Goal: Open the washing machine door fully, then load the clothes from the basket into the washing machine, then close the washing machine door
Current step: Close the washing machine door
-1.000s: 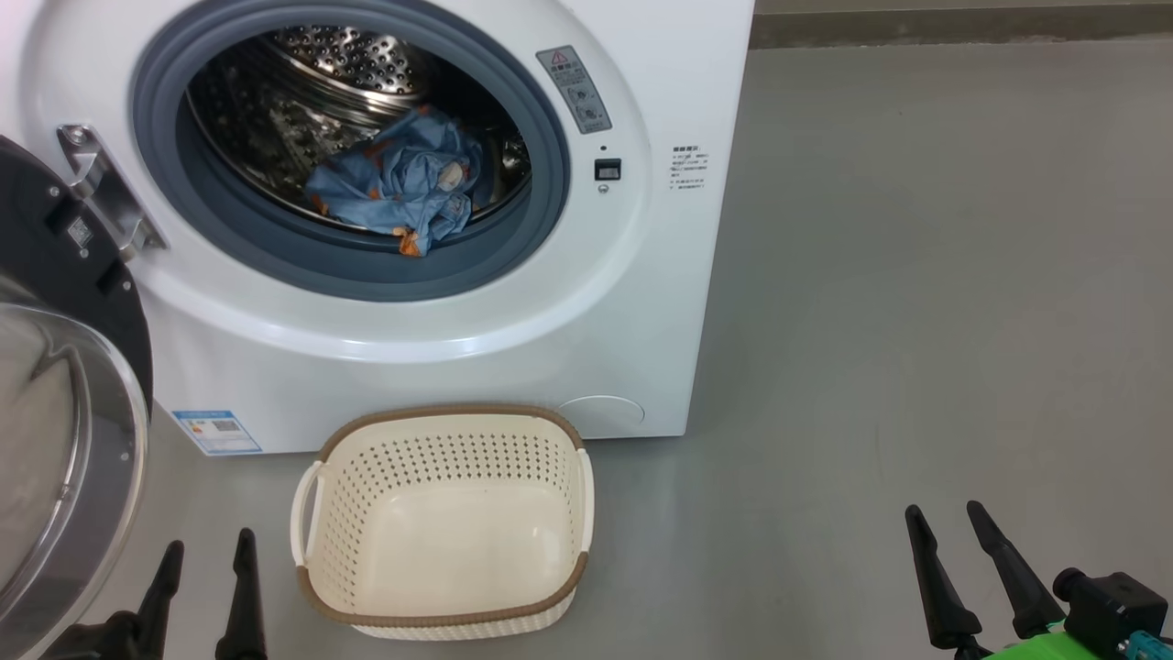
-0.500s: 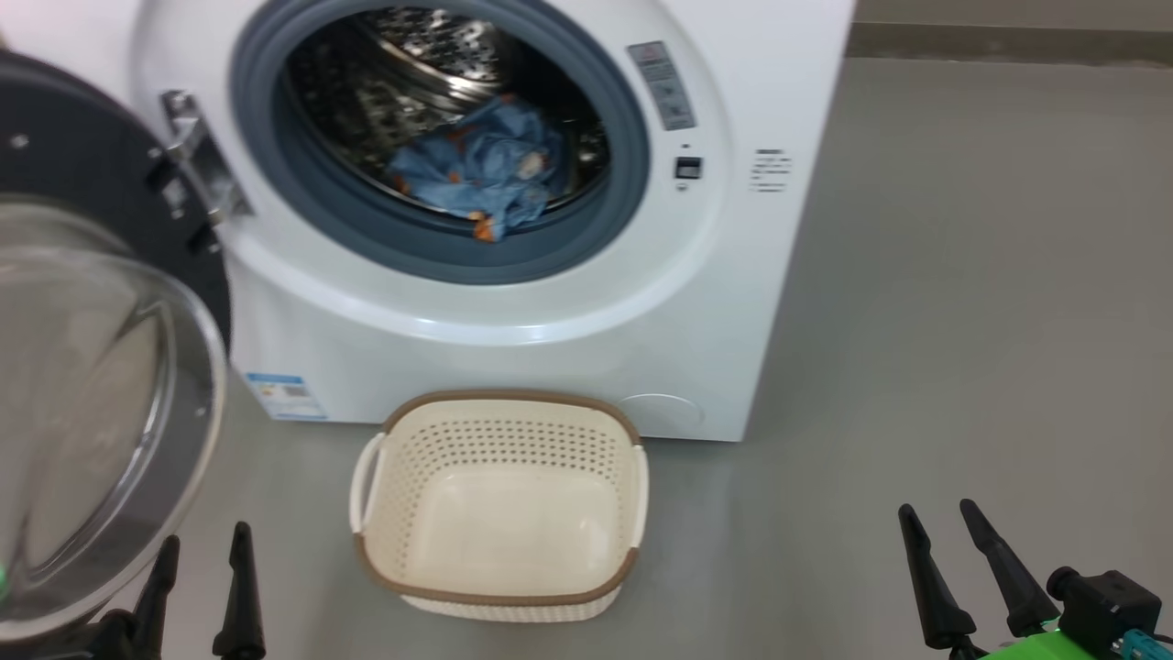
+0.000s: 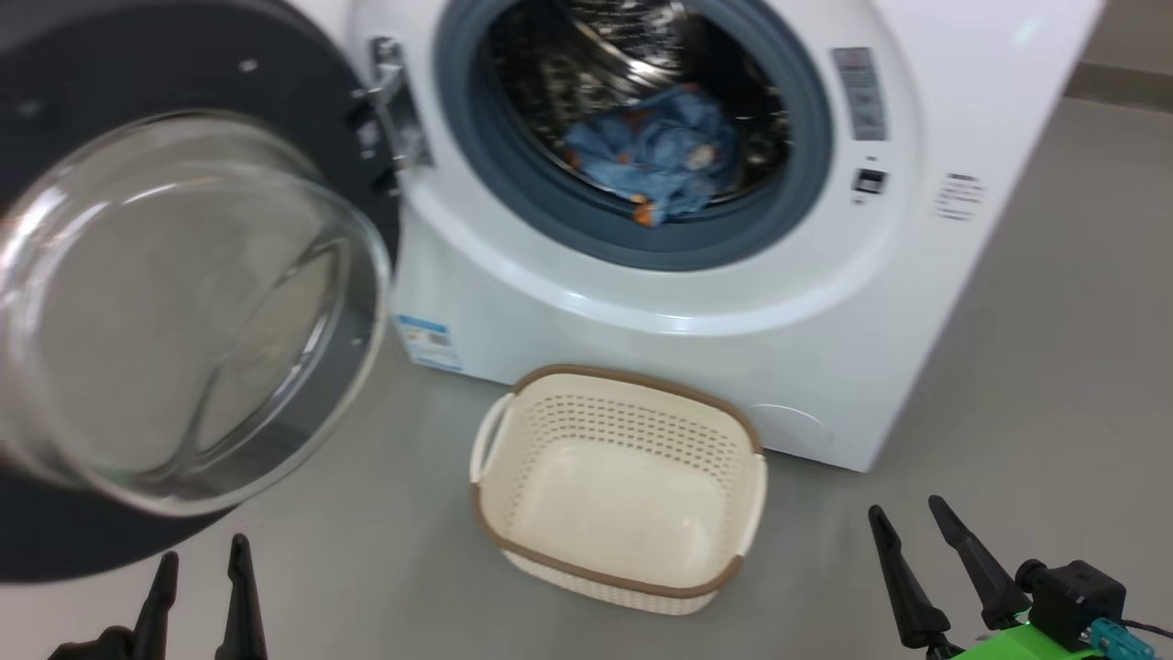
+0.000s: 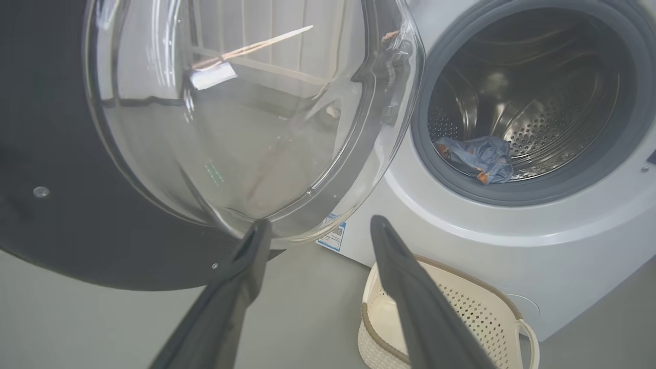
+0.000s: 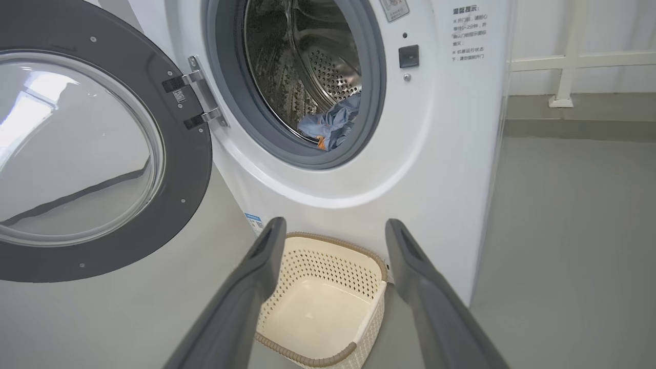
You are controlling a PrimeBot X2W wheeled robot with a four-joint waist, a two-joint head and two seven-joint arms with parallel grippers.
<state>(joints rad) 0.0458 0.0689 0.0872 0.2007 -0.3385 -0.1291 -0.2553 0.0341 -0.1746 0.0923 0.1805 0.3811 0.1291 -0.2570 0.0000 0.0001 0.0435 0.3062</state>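
Inside perforated steel drum (image 3: 632,55), crumpled clothes (image 3: 660,151)

Bright, even indoor light; head view slightly motion-blurred; reflections glare on the washing machine door (image 3: 183,302) glass.

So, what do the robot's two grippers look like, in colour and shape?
Both the left gripper and the right gripper have two long, dark, tapering fingers with pointed tips. Beside the right one sit a bright green part, a black block and a teal connector.
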